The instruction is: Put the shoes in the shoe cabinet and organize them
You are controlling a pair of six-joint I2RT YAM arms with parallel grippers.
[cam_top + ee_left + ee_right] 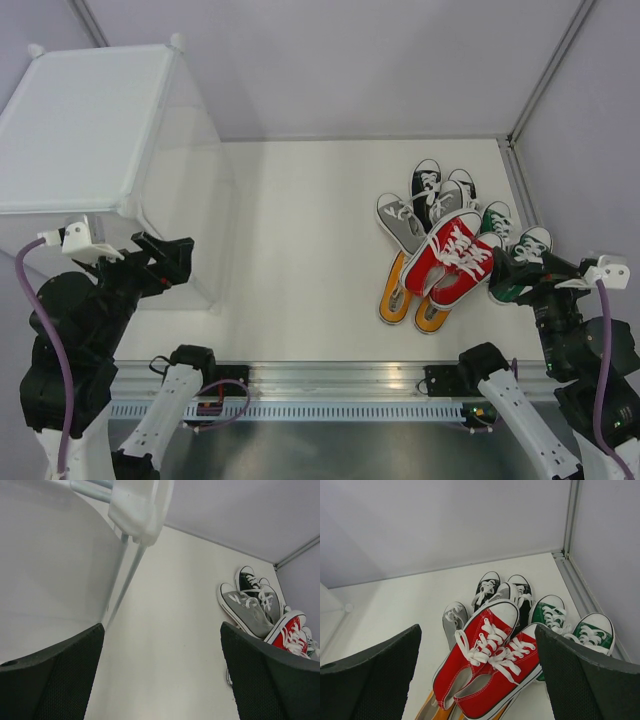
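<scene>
A heap of small canvas shoes [440,245] lies at the far right of the white table [300,230]. None of them is yet in the shoe cabinet [90,120], which stands well apart at the far left.

The red pair [455,258] lies on top, side by side with the laces up. It partly covers the orange pair [395,297] on the near side. The grey pair [400,222] and black pair [428,183] lie farther back, and the green pair [528,245] sits at the table's right edge.

The shoes look light, with soft canvas uppers and stiffer rubber soles and toe caps. Their loose laces could snag on neighbouring shoes. A pinch across the heel collar or side wall of the topmost red shoe seems the surest hold.

The right hand [500,272] hovers at the near right of the heap, close to the green pair. It points about level out over the heap, its fingers [370,680] spread wide and grasping nothing.

The left hand [183,262] hangs by the cabinet's near right corner. It is likewise released and empty, and points across the table.
</scene>
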